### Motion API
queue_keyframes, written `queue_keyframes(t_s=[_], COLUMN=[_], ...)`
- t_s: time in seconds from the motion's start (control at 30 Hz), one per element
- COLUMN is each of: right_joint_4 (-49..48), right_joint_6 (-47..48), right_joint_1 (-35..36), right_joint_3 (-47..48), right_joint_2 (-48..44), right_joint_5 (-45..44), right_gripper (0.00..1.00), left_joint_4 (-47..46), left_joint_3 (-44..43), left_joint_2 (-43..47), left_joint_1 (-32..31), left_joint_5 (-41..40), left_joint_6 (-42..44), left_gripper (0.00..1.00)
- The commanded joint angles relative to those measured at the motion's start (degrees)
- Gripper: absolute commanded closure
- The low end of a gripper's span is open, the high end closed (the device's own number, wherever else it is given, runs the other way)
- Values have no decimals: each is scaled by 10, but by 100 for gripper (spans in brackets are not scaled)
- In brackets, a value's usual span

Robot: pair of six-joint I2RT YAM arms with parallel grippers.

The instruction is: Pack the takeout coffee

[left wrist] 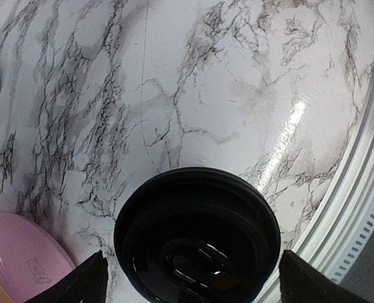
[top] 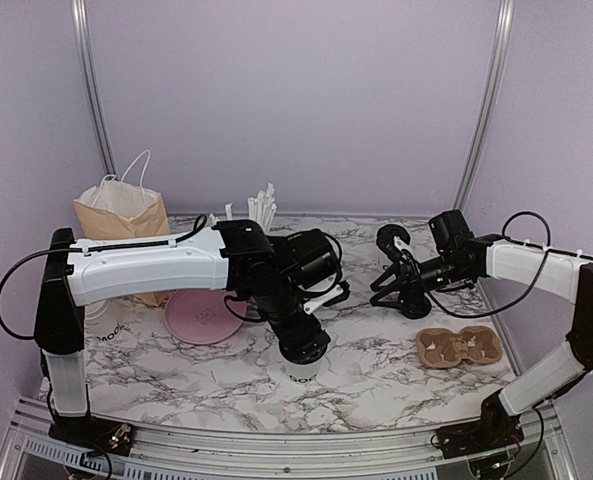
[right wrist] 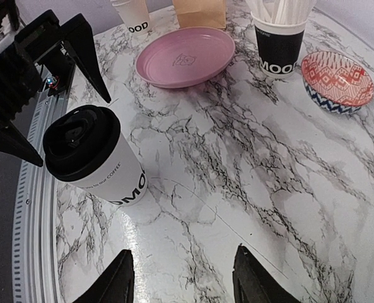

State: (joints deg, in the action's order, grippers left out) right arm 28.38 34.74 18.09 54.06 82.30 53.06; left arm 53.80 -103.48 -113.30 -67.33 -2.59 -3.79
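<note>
We saw the left claw (right wrist: 73,129) open astride the coffee cup (right wrist: 108,170) at the worktop's (right wrist: 237,158) near edge, right claw (right wrist: 183,278) open.

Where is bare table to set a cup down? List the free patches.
Free: the table between the coffee and the carrier, and the front left between plate and near edge. Crowded: the back, where bag, straw cup, bowl and plate cluster; the left gripper straddles the coffee, jaws open.
</note>
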Motion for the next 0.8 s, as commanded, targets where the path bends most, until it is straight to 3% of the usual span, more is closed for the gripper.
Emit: queue_keyframes(t_s=[0.0,0.23,0.37,0.47,0.63,0.77], right_joint_4=[14,65,96,156,177,204], right_joint_6=[-3,-37,-96,-102,-113,-110], right_joint_1=[4,4,17,56,108,128], right_joint_3=[8,59,79,97,101,116], right_joint_2=[-1,-19,9,65,112,142], right_joint_5=[7,-33,6,49,76,106], right_gripper=[48,47,43,42,43,43], left_joint_4=[13,6,-108,-188,-315,-446], left_joint_3=[-30,6,114,194,321,423], left_joint_2=[14,112,191,220,252,285], left_joint_1=[2,2,7,23,54,59], left_joint_5=[-16,-84,-132,-100,-14,23], left_joint_6=[1,-18,-64,-153,-301,-384], left_gripper=[1,1,1,2,22,24])
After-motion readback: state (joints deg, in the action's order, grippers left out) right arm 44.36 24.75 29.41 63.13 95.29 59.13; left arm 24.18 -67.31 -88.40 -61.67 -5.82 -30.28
